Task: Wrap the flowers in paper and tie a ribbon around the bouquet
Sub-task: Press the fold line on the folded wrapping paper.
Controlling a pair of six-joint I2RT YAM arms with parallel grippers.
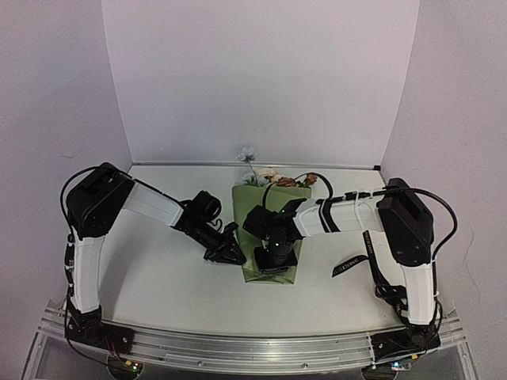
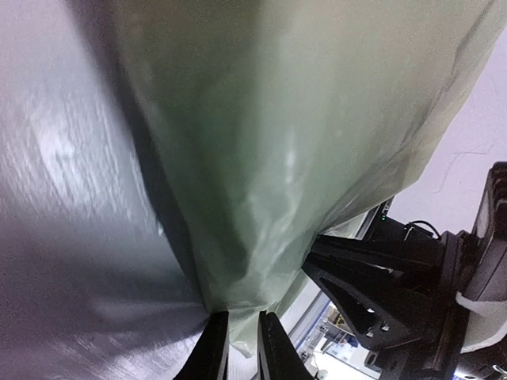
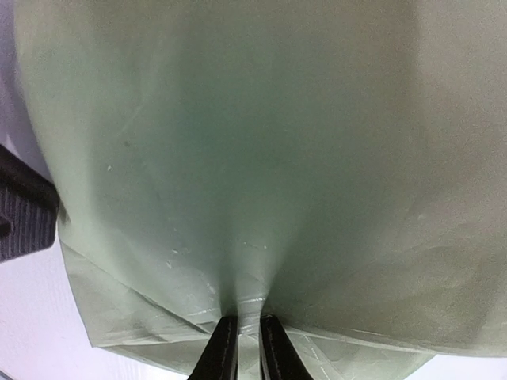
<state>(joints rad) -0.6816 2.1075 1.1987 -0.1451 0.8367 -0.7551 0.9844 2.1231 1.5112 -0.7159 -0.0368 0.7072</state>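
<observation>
Paper is folded around the flowers into a flat green bundle on the table. Both grippers are at its near end.

Finding 1, axis. We note that the bundle's long axis runs straight ahead of both grippers. The blooms stick out at the far end and the closed end lies directly under the wrists.

Finding 2, right gripper. It stands over the middle of the near end. In its wrist view the fingers are pressed close, and the sheet puckers down into the narrow gap between them. We read this as a pinch on the paper.

Finding 3, left gripper. It sits at the bundle's left edge, so the bundle lies just to its right. Its fingers are nearly together with a fold of the sheet drawn down between them. We judge this also a pinch on the paper, though we cannot confirm how firm it is.

Finding 4, ribbon. It lies on the table partly under the right arm, behind and to the right of the right gripper and well apart from the bundle. No ribbon is tied around the bundle yet.

Assessment. The wrap appears closed and held from two sides. We judge that the tie comes next, and the right gripper is much the nearer to the ribbon. The band would have to cross the bundle's long axis near the narrow end.
</observation>
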